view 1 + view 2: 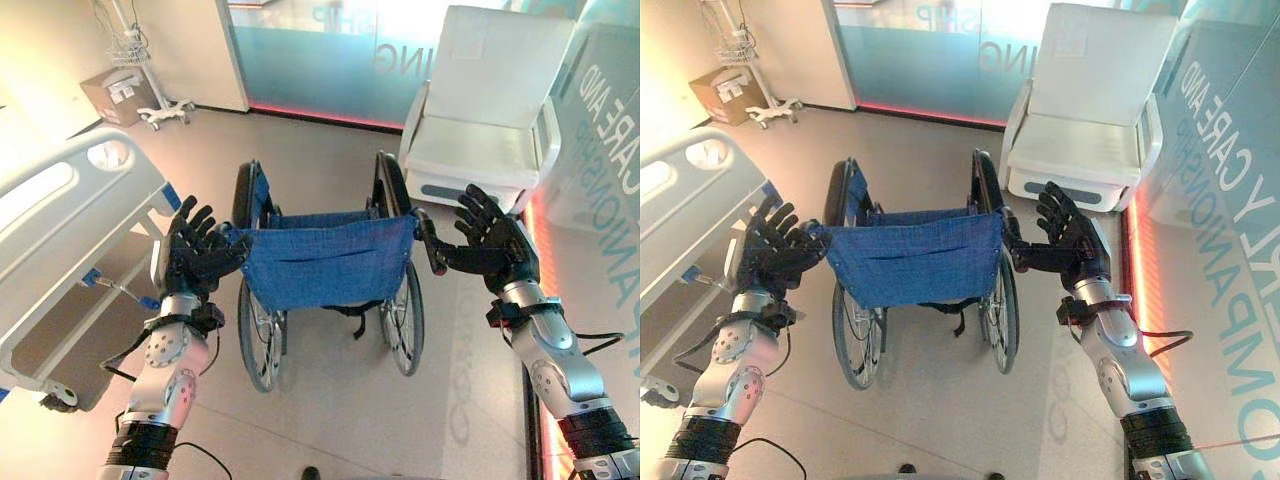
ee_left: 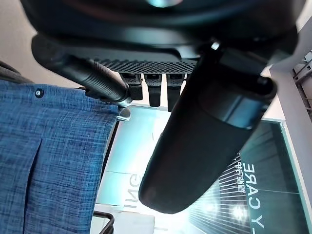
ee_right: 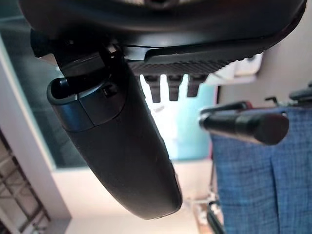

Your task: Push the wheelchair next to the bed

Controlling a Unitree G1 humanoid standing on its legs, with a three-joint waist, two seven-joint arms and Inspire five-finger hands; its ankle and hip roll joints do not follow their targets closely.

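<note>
The wheelchair (image 1: 325, 262), with a blue cloth back and large spoked wheels, stands in front of me with its back towards me. My left hand (image 1: 195, 250) is open at its left push handle (image 2: 97, 80), and the dark grip lies just off the palm with the fingers straight. My right hand (image 1: 492, 240) is open beside the right push handle (image 3: 243, 126). That grip sits just off the palm, and the thumb (image 3: 122, 146) stands apart from it. The hospital bed (image 1: 60, 225), white with blue fittings, is at the left, close to the left hand.
A white padded armchair (image 1: 490, 110) stands just beyond the wheelchair on the right. A glass wall (image 1: 320, 55) runs along the back. A cardboard box (image 1: 115, 95) and a wheeled stand (image 1: 160, 110) sit at the far left. Bare floor lies between the bed and the wheelchair.
</note>
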